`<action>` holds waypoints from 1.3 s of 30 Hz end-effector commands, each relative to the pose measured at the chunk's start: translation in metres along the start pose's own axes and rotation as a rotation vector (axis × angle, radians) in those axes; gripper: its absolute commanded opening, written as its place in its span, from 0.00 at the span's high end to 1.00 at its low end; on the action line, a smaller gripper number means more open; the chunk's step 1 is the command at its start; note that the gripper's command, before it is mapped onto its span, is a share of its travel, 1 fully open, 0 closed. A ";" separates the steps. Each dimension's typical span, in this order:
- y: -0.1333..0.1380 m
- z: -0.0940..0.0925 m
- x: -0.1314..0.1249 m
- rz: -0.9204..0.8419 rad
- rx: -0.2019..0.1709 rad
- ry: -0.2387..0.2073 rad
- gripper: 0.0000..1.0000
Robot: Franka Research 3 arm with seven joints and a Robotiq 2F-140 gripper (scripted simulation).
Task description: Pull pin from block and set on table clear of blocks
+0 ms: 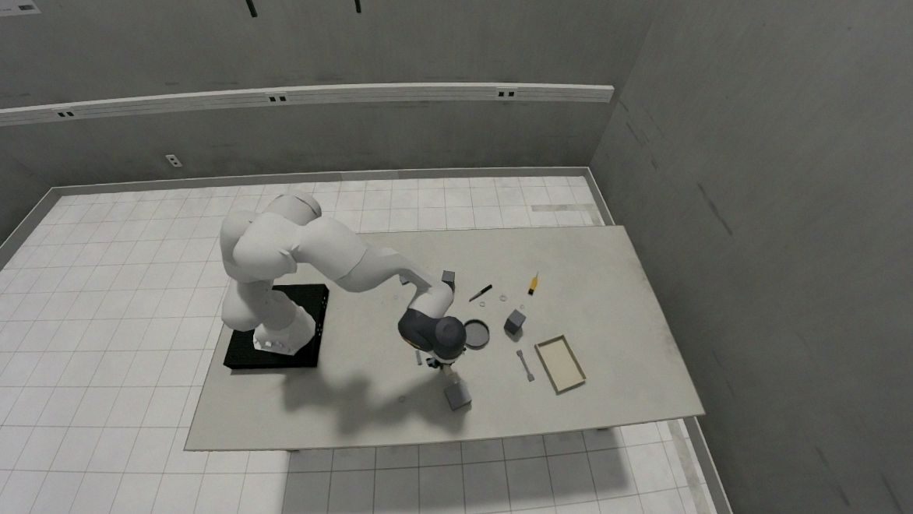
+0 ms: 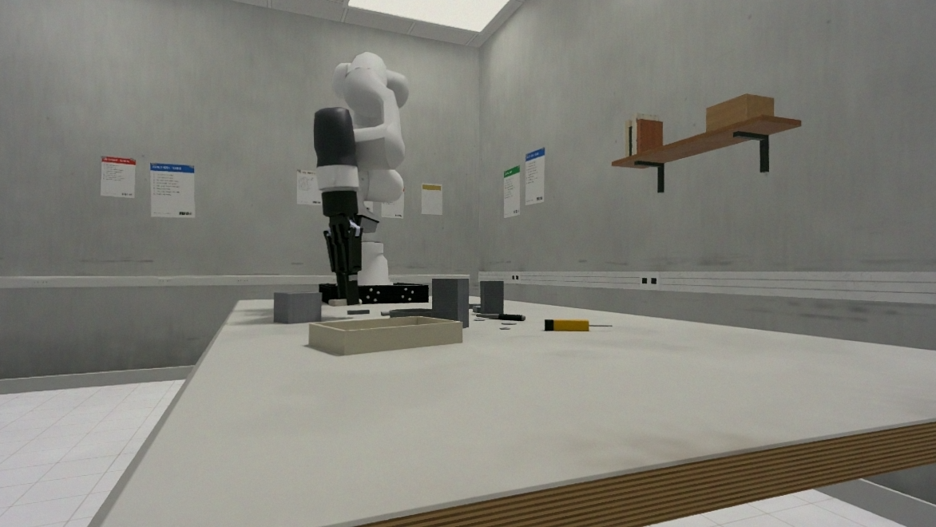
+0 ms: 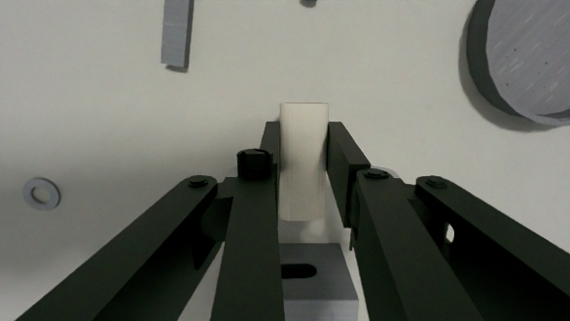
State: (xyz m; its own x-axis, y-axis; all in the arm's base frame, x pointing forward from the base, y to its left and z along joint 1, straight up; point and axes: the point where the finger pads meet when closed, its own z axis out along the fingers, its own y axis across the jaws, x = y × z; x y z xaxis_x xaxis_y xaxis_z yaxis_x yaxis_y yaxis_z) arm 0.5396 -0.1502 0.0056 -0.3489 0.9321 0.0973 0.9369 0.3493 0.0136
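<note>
My gripper (image 3: pixel 302 144) is shut on the pale cream pin (image 3: pixel 302 165) and holds it low over the table, beside its block. The pin is out of the hole. The grey block (image 3: pixel 311 282) with its empty dark slot stands on the table just behind the fingers in the wrist view. In the top view the gripper (image 1: pixel 445 368) is just up-left of that block (image 1: pixel 457 395), near the table's front edge. In the exterior view the pin's end (image 2: pixel 337 302) shows under the fingers (image 2: pixel 347 295), right of the block (image 2: pixel 297 307). I cannot tell whether the pin touches the table.
A dark round dish (image 1: pixel 476 332) lies close on the right. A flat grey bar (image 3: pixel 176 31) and a washer (image 3: pixel 41 193) lie nearby. Two more grey blocks (image 1: pixel 514 320) (image 1: pixel 447 276), a beige tray (image 1: pixel 559 363), a yellow screwdriver (image 1: pixel 532 283) and a marker (image 1: pixel 480 292) lie farther off.
</note>
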 end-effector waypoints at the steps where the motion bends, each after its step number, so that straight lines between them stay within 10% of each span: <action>1: -0.001 0.001 0.001 -0.008 0.004 0.006 0.90; 39: -0.002 0.003 0.003 -0.012 0.015 0.013 0.90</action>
State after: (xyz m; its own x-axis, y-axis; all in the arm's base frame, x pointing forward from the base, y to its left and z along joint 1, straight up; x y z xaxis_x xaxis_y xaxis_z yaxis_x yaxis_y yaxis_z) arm 0.5373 -0.1484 0.0035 -0.3544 0.9286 0.1097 0.9344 0.3562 0.0033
